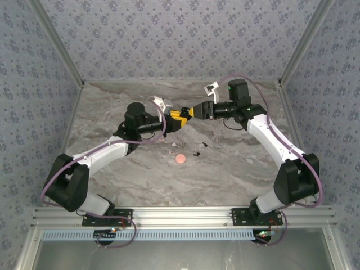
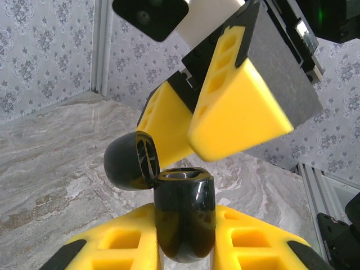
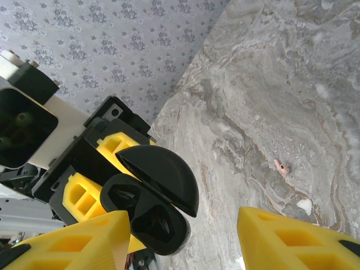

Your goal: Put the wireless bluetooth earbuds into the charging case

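– Black, glossy, rounded plastic: how does that charging case (image 2: 183, 219) sit?
– Clenched upright between the matte yellow blocky fingers (image 2: 84, 253) of the left pincer (image 1: 179, 119). Its domed hinged lid (image 2: 128, 162) is swung open to one side. The right wrist view shows two moulded hollows (image 3: 147, 216) inside.
– And the right pincer (image 1: 193, 111)?
– Released, grasping nothing. Its yellow wedge-shaped pads (image 2: 242, 121), pierced with squarish holes, hang just beside the open lid, tip to tip with the left pincer.
– Where are the two tiny black irregular wireless bluetooth earbuds (image 1: 198, 152)?
– On the grey marbled tabletop (image 1: 242, 169), toward the arm bases from the right pincer and well apart from its pads. A flat round pink disc (image 1: 180, 159) lies near them, toward the bases from the left pincer.
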`<control>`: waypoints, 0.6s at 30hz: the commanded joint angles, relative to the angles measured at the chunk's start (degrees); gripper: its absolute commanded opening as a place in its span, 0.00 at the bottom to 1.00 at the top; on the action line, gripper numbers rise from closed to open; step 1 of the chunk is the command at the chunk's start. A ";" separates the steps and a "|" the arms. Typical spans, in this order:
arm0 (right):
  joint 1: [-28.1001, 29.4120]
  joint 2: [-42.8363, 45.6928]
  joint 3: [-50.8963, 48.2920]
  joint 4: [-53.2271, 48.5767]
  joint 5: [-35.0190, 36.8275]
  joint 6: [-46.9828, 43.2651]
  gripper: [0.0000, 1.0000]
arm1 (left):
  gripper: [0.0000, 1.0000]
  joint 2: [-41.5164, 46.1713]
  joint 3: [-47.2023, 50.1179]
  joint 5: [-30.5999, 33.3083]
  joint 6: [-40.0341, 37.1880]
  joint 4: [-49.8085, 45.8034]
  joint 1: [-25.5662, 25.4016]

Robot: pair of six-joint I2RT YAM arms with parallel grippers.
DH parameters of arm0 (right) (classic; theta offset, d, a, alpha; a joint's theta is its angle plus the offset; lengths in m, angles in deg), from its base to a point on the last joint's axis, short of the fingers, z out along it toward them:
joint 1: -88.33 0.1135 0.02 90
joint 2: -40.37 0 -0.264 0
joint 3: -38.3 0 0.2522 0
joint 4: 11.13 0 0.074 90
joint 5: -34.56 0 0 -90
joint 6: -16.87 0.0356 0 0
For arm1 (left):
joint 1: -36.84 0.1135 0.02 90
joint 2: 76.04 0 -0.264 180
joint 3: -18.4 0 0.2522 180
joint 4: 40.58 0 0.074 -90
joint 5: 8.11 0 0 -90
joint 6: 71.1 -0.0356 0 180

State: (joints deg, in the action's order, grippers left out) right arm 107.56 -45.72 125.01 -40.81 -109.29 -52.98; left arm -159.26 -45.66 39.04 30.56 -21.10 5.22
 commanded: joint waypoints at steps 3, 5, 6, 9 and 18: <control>1.16 -1.11 3.18 -2.58 -1.05 -1.53 0.54 | 0.21 1.84 -1.32 -1.56 0.23 1.94 -0.24; 1.46 -1.36 3.39 -2.62 -1.09 -1.52 0.54 | 0.21 1.69 -1.54 -1.67 0.06 1.61 -0.23; 1.67 -1.54 3.56 -2.74 -1.09 -1.78 0.53 | 0.21 1.71 -1.63 -1.67 0.03 1.36 -0.21; 2.30 -2.09 4.48 -4.16 -0.97 -2.80 0.52 | 0.21 1.55 -1.90 -1.55 -0.15 0.72 -0.25; 3.36 -3.23 5.18 -5.86 -1.06 -3.94 0.40 | 0.23 1.53 -2.48 -1.29 -0.01 0.02 -0.29</control>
State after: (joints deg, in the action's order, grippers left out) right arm 109.70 -48.05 128.50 -44.53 -109.22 -55.50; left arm -159.26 -45.66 39.30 30.51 -23.09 5.35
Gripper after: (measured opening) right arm 0.408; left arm 0.229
